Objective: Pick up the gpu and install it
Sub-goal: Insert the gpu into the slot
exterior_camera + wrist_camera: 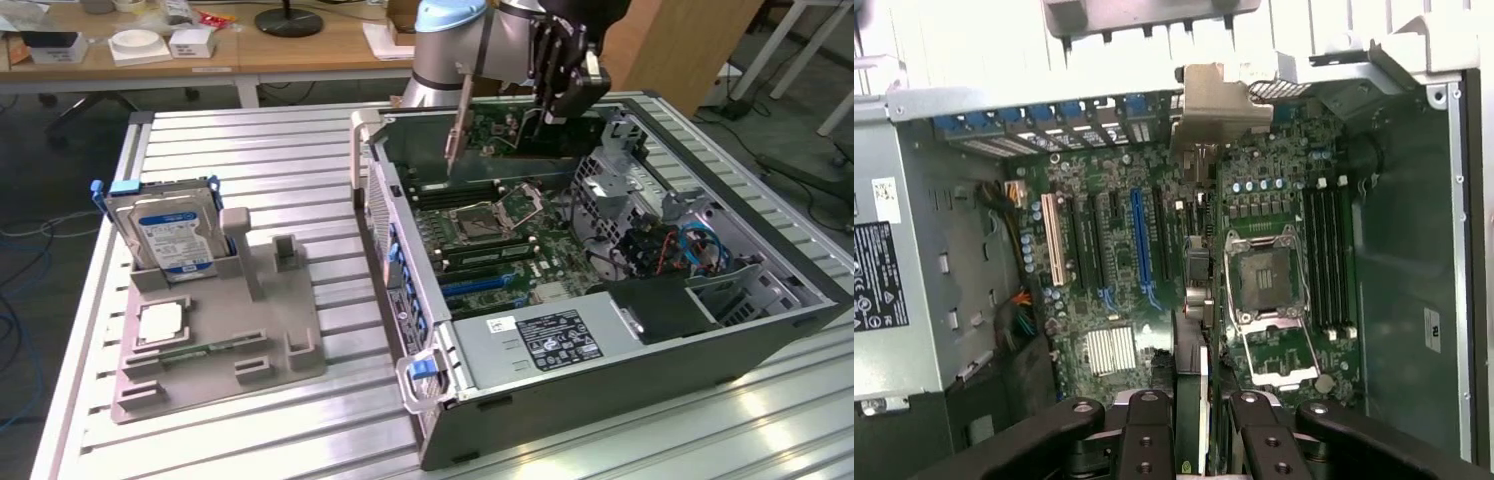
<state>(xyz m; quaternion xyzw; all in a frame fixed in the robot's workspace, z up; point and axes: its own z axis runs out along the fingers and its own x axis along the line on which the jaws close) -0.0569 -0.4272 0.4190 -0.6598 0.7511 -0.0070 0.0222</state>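
gripper (555, 112) holds gpu (501, 137) upright over open case (627, 390) (motherboard (534, 245) exposed); hard drive (167, 235) stands in grey tray (267, 340), exterior view's left

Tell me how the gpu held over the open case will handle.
The gpu looks stiff: it hangs straight from the hand without sagging. Probably light for its size, being a slim card held by one edge. Likely fragile: exposed circuitry, and its metal bracket could catch on the case.

No wording can be read anywhere. The black rectangular label (550, 340) on the grey metal power supply box (614, 330) carries white print and symbols too small to read. So does the blue-and-white label (174, 242) on the silver hard drive (160, 205).
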